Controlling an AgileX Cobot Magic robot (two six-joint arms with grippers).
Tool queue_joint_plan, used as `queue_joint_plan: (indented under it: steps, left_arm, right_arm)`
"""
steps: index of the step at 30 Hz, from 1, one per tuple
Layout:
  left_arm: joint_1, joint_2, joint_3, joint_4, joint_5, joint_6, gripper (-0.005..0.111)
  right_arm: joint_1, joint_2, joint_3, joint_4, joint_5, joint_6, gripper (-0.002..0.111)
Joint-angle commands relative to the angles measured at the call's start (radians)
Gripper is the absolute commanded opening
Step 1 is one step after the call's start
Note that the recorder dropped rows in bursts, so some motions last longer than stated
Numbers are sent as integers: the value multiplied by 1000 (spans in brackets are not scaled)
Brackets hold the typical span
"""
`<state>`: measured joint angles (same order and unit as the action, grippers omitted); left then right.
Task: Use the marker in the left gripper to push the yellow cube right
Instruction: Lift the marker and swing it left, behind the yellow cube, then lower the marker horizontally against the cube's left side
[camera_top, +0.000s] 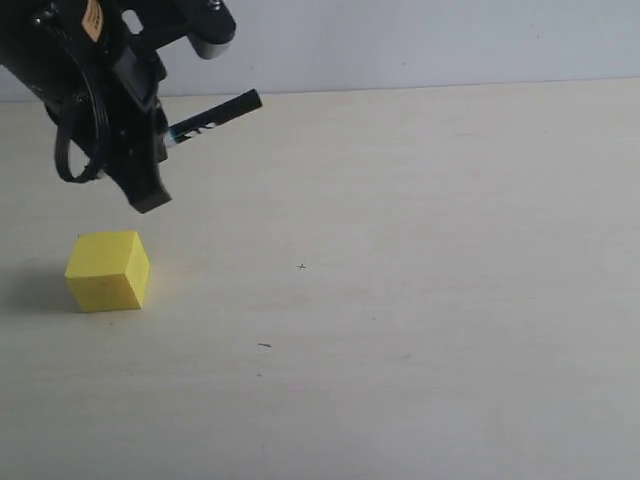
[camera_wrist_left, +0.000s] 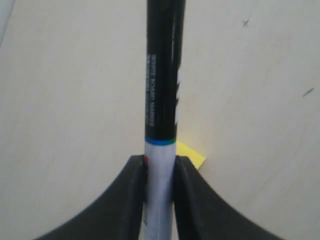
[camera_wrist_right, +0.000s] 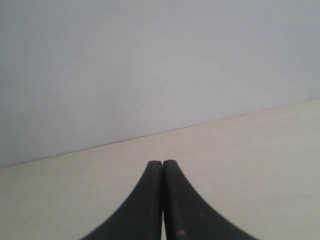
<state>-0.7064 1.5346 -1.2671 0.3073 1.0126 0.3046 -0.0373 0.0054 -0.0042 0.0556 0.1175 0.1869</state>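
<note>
The yellow cube (camera_top: 108, 270) rests on the pale table at the left. Above it and off the surface hangs my left gripper (camera_top: 160, 150), shut on the marker (camera_top: 215, 115), whose black cap sticks out to the right and slightly upward. In the left wrist view the marker (camera_wrist_left: 162, 90) runs straight out from between the jaws of the left gripper (camera_wrist_left: 160, 162), white barrel clamped, black cap beyond. Only a corner of the yellow cube (camera_wrist_left: 192, 155) peeks out beside one finger. My right gripper (camera_wrist_right: 162, 164) is shut on nothing, over bare table, and does not appear in the exterior view.
The pale table (camera_top: 420, 300) stretches right of the cube, with small dark marks (camera_top: 264, 345) on it. A light wall (camera_top: 420, 40) rises behind the table's far edge.
</note>
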Motion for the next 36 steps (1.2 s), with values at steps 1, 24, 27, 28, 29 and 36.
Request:
queue_joint_plan:
  steps: [1, 24, 27, 28, 29, 36]
  left_arm:
    - [145, -21, -11, -107, 140, 214, 0]
    - [775, 228, 2, -257, 117, 1038, 0]
    - [775, 285, 8, -257, 97, 1107, 0]
    - [775, 299, 14, -257, 73, 1122, 0]
    - [775, 309, 23, -257, 47, 1136, 0]
    - [776, 349, 72, -220, -40, 1145, 0]
  right_arm:
    - [-6, -5, 4, -5, -8, -2, 0]
    - [-6, -5, 4, -5, -8, -2, 0]
    - [-6, -5, 4, -5, -8, -2, 0]
    - [-6, -5, 4, -5, -8, -2, 0]
    - [-6, -5, 4, -5, -8, -2, 0]
    - [-6, -5, 4, -5, -8, -2, 0]
